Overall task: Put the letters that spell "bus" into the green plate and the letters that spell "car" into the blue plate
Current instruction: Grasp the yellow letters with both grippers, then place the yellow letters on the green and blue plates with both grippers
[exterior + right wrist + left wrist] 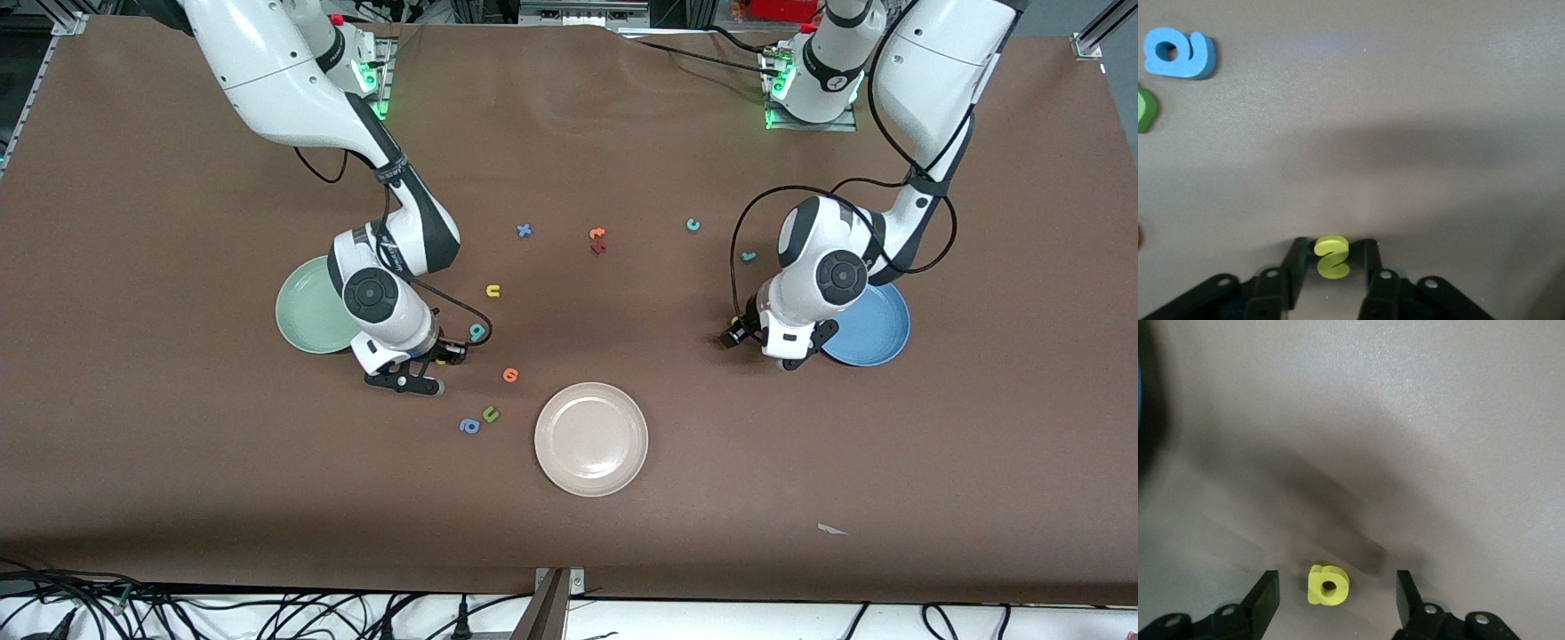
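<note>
My right gripper [1333,250] is low over the table beside the green plate [307,311], its fingers standing close on each side of the yellow s [1332,257], narrow gaps showing. The teal b [478,332] and yellow u [493,291] lie close by. My left gripper [1337,580] is open at the table beside the blue plate [876,329], with the yellow a [1328,585] lying between its wide-apart fingers, untouched. The teal c [693,225] and teal r [749,257] lie farther from the front camera. Both plates hold nothing.
A beige-white plate [591,438] sits nearest the front camera. A blue a [1179,52], a green u [1145,110] and an orange letter [510,375] lie near the right gripper. A blue x [524,230], an orange letter [597,234] and a red one [597,249] lie mid-table.
</note>
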Action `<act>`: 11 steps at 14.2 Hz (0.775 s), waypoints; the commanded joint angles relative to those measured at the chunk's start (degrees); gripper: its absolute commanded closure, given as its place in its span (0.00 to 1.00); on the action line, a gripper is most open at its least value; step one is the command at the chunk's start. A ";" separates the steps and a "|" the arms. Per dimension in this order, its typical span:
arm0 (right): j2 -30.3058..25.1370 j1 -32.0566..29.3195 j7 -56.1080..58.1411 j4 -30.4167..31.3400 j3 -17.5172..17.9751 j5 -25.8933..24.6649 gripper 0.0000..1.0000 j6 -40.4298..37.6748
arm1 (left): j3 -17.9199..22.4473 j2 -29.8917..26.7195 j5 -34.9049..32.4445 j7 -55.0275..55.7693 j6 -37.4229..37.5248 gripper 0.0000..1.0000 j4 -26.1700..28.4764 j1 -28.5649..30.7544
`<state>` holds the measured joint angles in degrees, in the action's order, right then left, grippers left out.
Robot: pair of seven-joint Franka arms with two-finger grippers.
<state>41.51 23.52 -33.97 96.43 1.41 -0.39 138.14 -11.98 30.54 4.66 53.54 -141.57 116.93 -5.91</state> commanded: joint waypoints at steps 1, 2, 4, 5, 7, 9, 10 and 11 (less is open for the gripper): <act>0.94 0.65 -0.48 -0.89 -0.45 -0.75 0.85 0.82 | -0.67 -1.45 -0.70 -1.07 -1.42 0.23 2.42 0.55; 0.85 0.74 -0.31 -0.98 -0.53 -0.75 0.86 0.56 | -0.67 -1.45 -0.70 -1.07 -1.60 0.24 2.51 0.64; -0.11 0.65 0.74 -0.89 -0.62 -1.10 0.86 -0.06 | -0.67 -1.36 -0.70 -1.07 -1.95 0.27 3.12 0.46; -1.16 0.56 1.53 -0.89 -0.80 -1.10 0.86 -1.89 | -0.67 -1.36 -0.79 -1.07 -2.65 0.29 3.39 0.46; -4.58 0.48 5.21 -0.89 -2.28 -1.10 0.85 -8.20 | -0.67 -0.84 -0.79 -1.07 -3.09 0.34 3.39 0.46; -7.14 0.21 11.01 -0.55 -4.74 -1.10 0.85 -15.32 | -0.67 -0.74 -0.88 -1.07 -3.10 0.44 3.39 0.37; -8.80 0.21 13.03 1.28 -6.06 -1.10 0.85 -16.05 | -0.67 -0.74 -0.88 -1.07 -3.10 0.50 3.31 0.37; -10.99 0.21 15.92 4.26 -7.46 -1.10 0.85 -15.54 | -0.67 -0.74 -0.88 -1.07 -3.10 0.56 3.30 0.37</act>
<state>35.19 23.48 -22.92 95.31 -3.71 -0.94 123.43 -12.33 30.25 4.65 53.24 -143.78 118.86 -5.93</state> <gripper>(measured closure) 0.780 0.485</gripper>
